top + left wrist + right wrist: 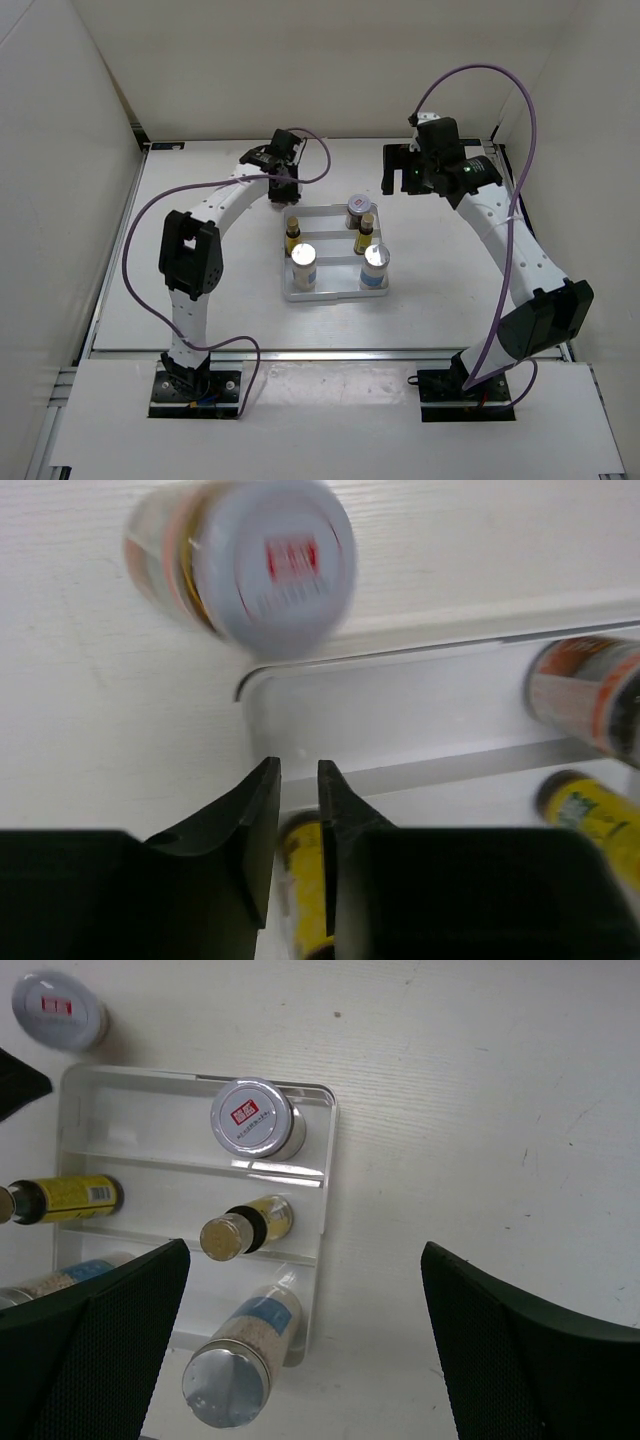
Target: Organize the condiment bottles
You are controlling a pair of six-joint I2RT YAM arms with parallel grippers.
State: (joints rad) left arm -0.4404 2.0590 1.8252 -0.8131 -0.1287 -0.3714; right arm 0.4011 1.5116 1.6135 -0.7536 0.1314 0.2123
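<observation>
Five condiment bottles (376, 260) stand in the white ridged tray (338, 285) at centre frame in my overhead view. Two white silver-capped bottles (304, 262) are nearest, two yellow bottles (293, 238) fill the middle row, and one brown jar (358, 210) stands at far right. The sixth jar (250, 560) sits on the table (440, 290) just outside the tray's far-left corner. My left gripper (298, 765) hovers there, jaws pinched nearly together, empty. My right gripper (305, 1250) hangs with jaws spread wide, empty.

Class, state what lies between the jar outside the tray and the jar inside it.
Between the outside jar and the inside jar: only the tray rim and a bare stretch of its compartment, shown in the right wrist view.
</observation>
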